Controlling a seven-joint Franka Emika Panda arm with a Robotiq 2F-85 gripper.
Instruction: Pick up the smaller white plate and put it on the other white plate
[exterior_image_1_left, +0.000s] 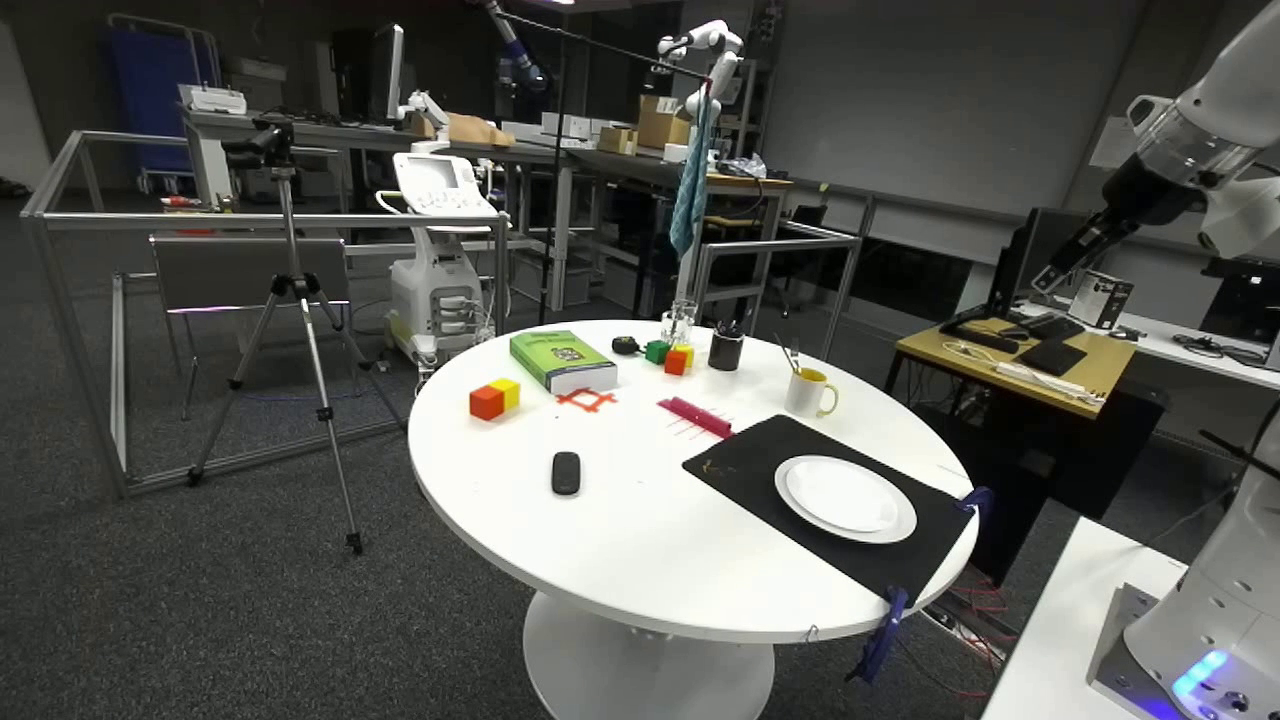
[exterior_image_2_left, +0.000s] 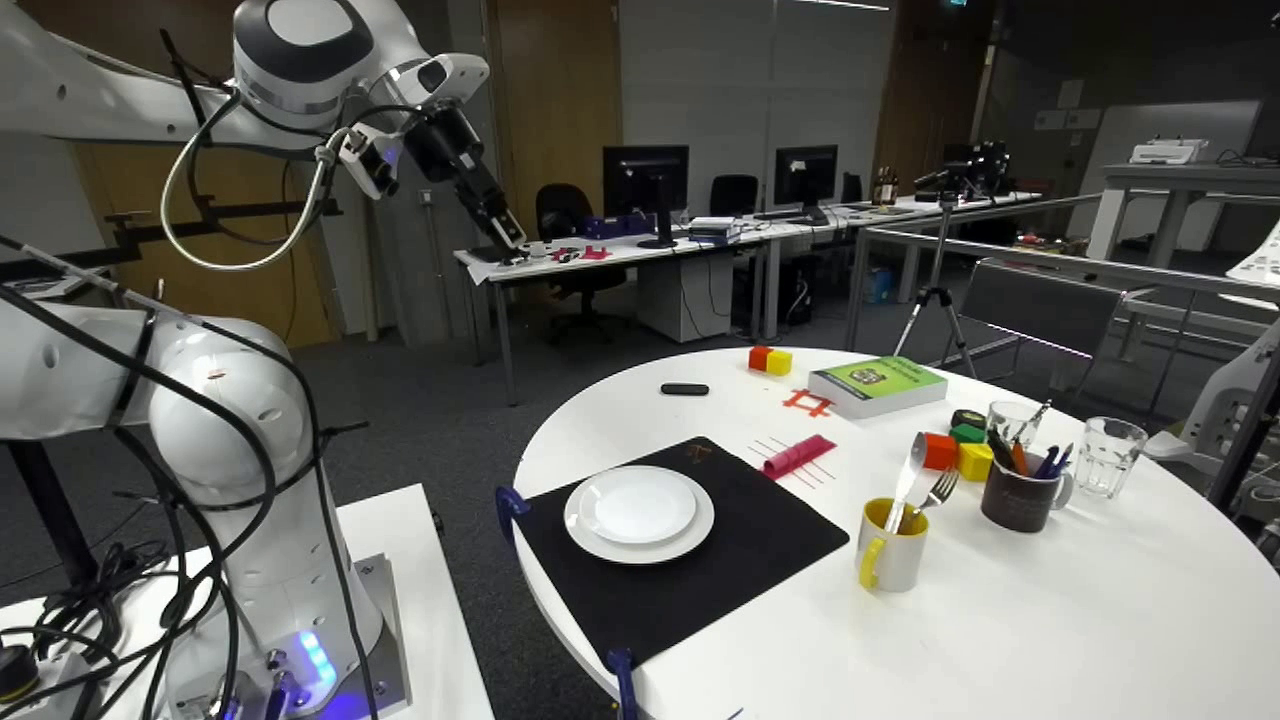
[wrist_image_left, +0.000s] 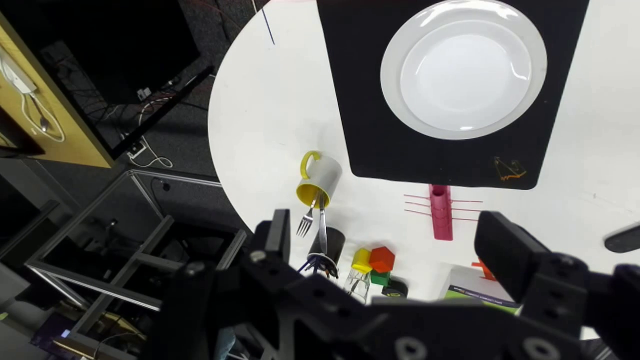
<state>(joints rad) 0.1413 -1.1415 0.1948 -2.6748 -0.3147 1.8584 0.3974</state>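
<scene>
The smaller white plate (exterior_image_1_left: 840, 493) lies flat on the other white plate (exterior_image_1_left: 907, 520) on the black mat, in both exterior views. In an exterior view the smaller plate (exterior_image_2_left: 638, 505) sits inside the wider plate's rim (exterior_image_2_left: 640, 553). In the wrist view the smaller plate (wrist_image_left: 465, 75) lies within the wider plate (wrist_image_left: 391, 75), at the top. My gripper (wrist_image_left: 385, 240) is open, with its fingers wide apart and nothing between them. In both exterior views the gripper (exterior_image_1_left: 1045, 278) is raised high, away from the plates; it also shows here (exterior_image_2_left: 512, 243).
The black mat (exterior_image_2_left: 740, 560) is clamped at the edge of the round white table. A yellow-white mug (exterior_image_2_left: 893, 550) with cutlery, a dark pen mug (exterior_image_2_left: 1018, 497), glasses, coloured blocks, a green book (exterior_image_2_left: 878, 385), a pink holder (wrist_image_left: 441, 215) and a black remote-like object (exterior_image_1_left: 566, 473) stand around.
</scene>
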